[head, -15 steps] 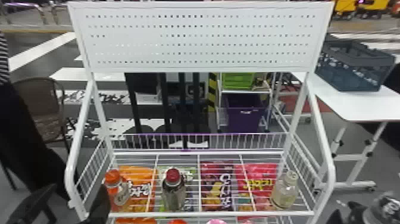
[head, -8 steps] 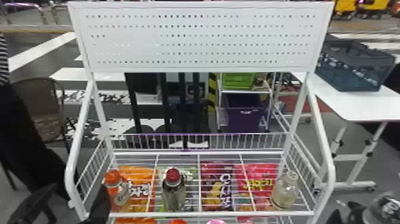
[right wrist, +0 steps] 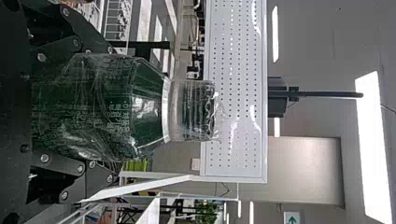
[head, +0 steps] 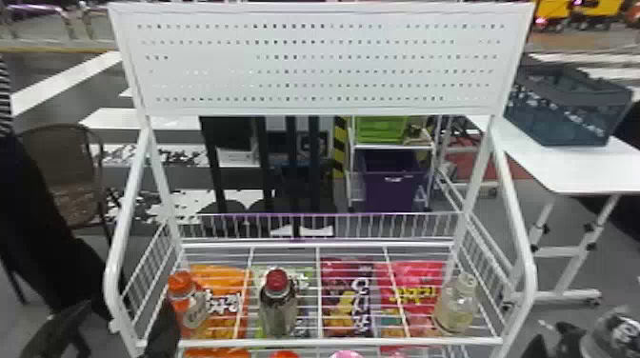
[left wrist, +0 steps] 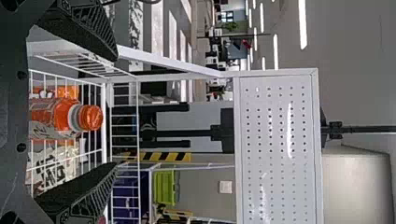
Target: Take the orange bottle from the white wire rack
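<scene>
The orange bottle (head: 188,304), orange-capped, stands upright at the left end of the white wire rack (head: 333,341). My left gripper (head: 125,312) is low at the rack's left front, one finger overlapping the bottle's left edge in the head view. In the left wrist view, the orange bottle (left wrist: 60,116) appears between the wide-apart fingers of the left gripper (left wrist: 116,111), without visible contact. Off the rack's right side, my right gripper (head: 552,335) holds a clear-topped bottle (head: 614,333). The right wrist view has the right gripper (right wrist: 111,112) around this bottle (right wrist: 93,107), which has a dark green label.
A red-capped bottle (head: 278,304) and a pale bottle (head: 456,304) share the top shelf. Snack bags (head: 350,304) lie below its wires. Rack side rails (head: 114,285) and a perforated back panel (head: 324,107) frame it. A white table (head: 571,166) with a dark crate stands to the right.
The left gripper has shifted only slightly near the rack's left front corner. The bottles on the rack and the right arm look unchanged.
</scene>
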